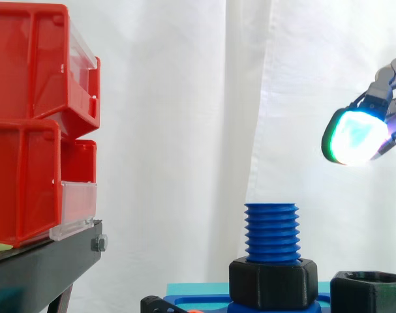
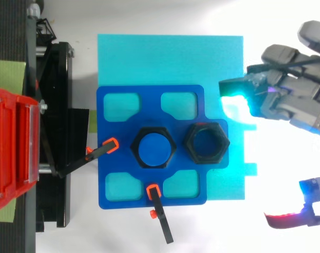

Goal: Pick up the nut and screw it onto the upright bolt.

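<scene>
Blue plastic bolt [image 1: 271,229] stands upright at 6 o'clock in the side view, its threads bare above a black collar nut [image 1: 273,282] seated at its base. Loose nut [image 1: 368,291], black and hexagonal, sits low at 3 o'clock of the bolt, just beside the collar nut and apart from it. Hand [image 1: 355,135] hangs in the air at 2 o'clock from the bolt, above both nuts. One pad glows white-cyan with a green rim and touches nothing. Red bins [image 1: 34,124] are stacked at 9 o'clock on a black stand [image 1: 47,261], with a white curtain [image 1: 184,98] behind.

Top view: bolt [image 2: 153,148] seen end-on, ringed by the collar nut [image 2: 138,138]. Loose nut [image 2: 206,143] lies flat at 3 o'clock of it, hole up, on the blue fixture plate [image 2: 109,174]. Plate rests on a cyan sheet [image 2: 170,58]. Black clamps [image 2: 104,149] with orange tips bite the plate at 9 and 6 o'clock. Hand [image 2: 294,97] enters at the 3 o'clock edge, fingers spread and relaxed, grasping nothing. Fingers are at 2 o'clock from the loose nut, the red-glowing thumb at 4 o'clock, both clear of it.
</scene>
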